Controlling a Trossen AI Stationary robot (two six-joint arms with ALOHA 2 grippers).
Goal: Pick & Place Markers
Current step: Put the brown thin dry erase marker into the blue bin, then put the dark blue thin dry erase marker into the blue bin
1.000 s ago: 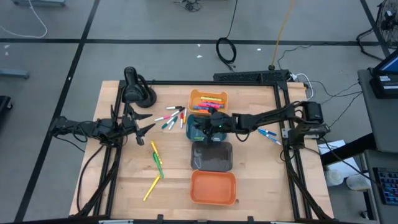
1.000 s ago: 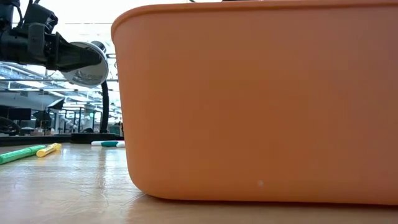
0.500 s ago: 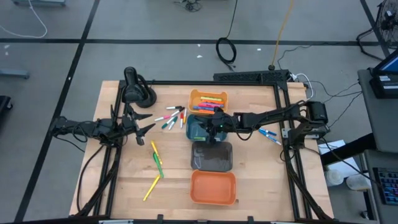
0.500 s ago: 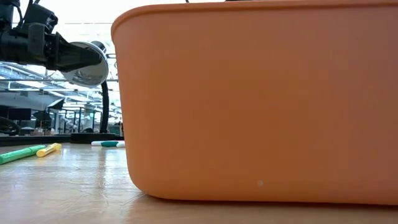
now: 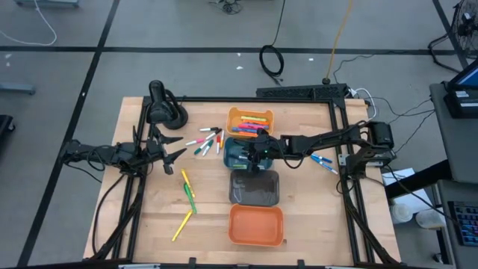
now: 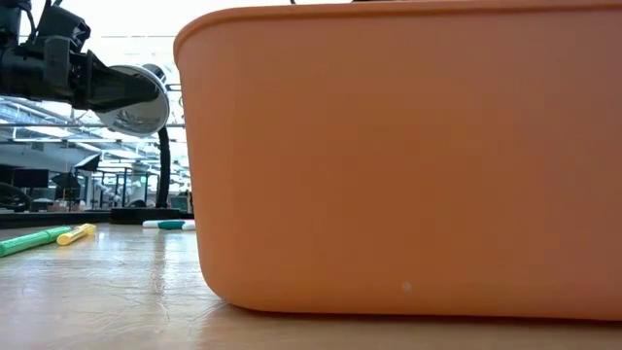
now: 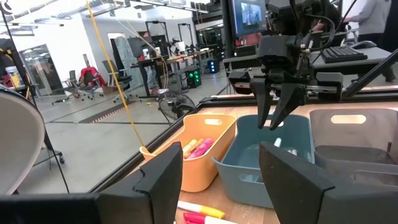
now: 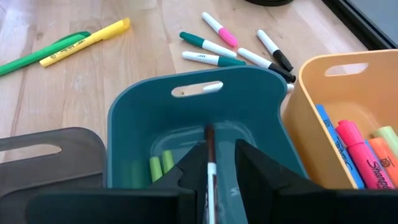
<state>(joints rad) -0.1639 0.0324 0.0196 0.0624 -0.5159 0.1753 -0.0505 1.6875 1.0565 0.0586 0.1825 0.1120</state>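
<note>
The right gripper (image 8: 210, 163) hung over the teal plastic bin (image 8: 193, 121), its fingers slightly apart and empty above a thin white marker (image 8: 211, 168). The left gripper (image 7: 221, 168) waited wide open, beside the surface's scattered markers (image 5: 205, 141).

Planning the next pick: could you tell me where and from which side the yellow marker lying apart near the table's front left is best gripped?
Probably at mid-barrel, from straight above: the yellow marker lies flat and slanted on the table, nothing touching it. Turn the fingers across its thin barrel.
</note>
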